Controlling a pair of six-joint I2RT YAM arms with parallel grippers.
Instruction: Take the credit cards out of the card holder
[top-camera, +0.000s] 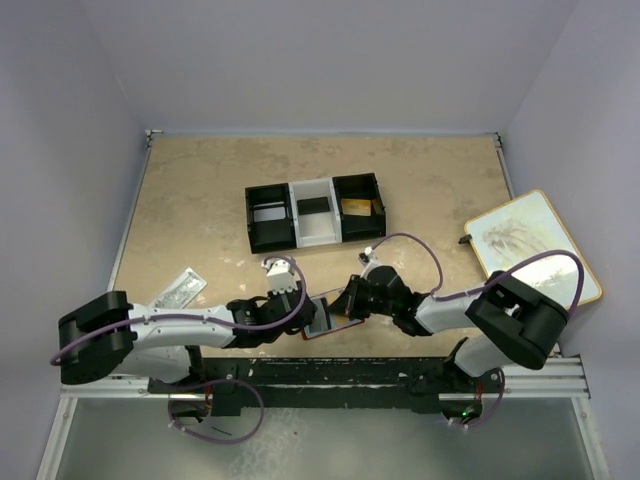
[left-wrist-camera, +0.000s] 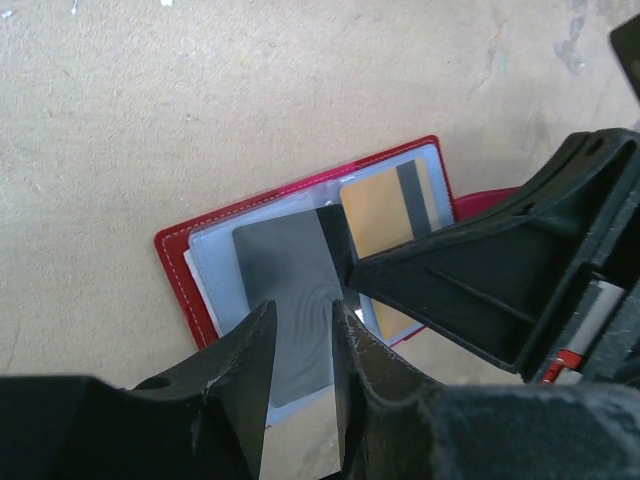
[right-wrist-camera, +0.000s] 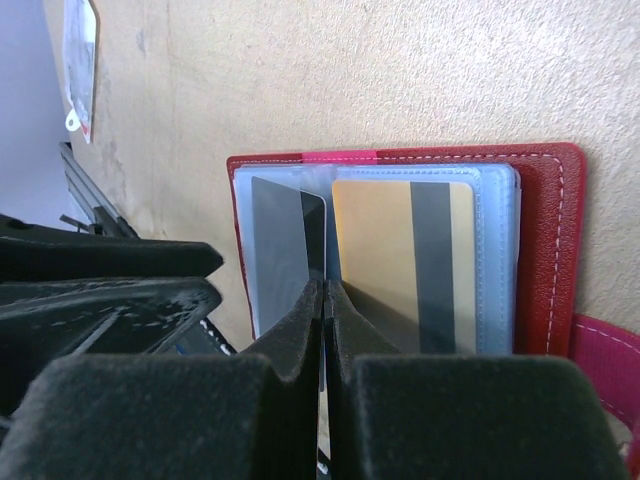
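Two end effectors meet over one red card holder (top-camera: 328, 320), open flat on the worktop (top-camera: 200, 210) at lower centre of the overhead view, below a three-compartment tray (top-camera: 315, 212). The left end effector (left-wrist-camera: 303, 350) has its fingers a narrow gap apart, straddling the near end of a grey card (left-wrist-camera: 285, 280) that sticks out of the left-hand sleeve, with no grip showing. The right end effector (right-wrist-camera: 326, 300) is fully closed, tips at the fold beside a gold striped card (right-wrist-camera: 385, 260) in the right-hand sleeve.

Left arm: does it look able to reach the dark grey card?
Probably yes: the dark grey card juts from the red folding card holder between the left jaws, slightly apart; the shut right jaws press at its edge, not over it.
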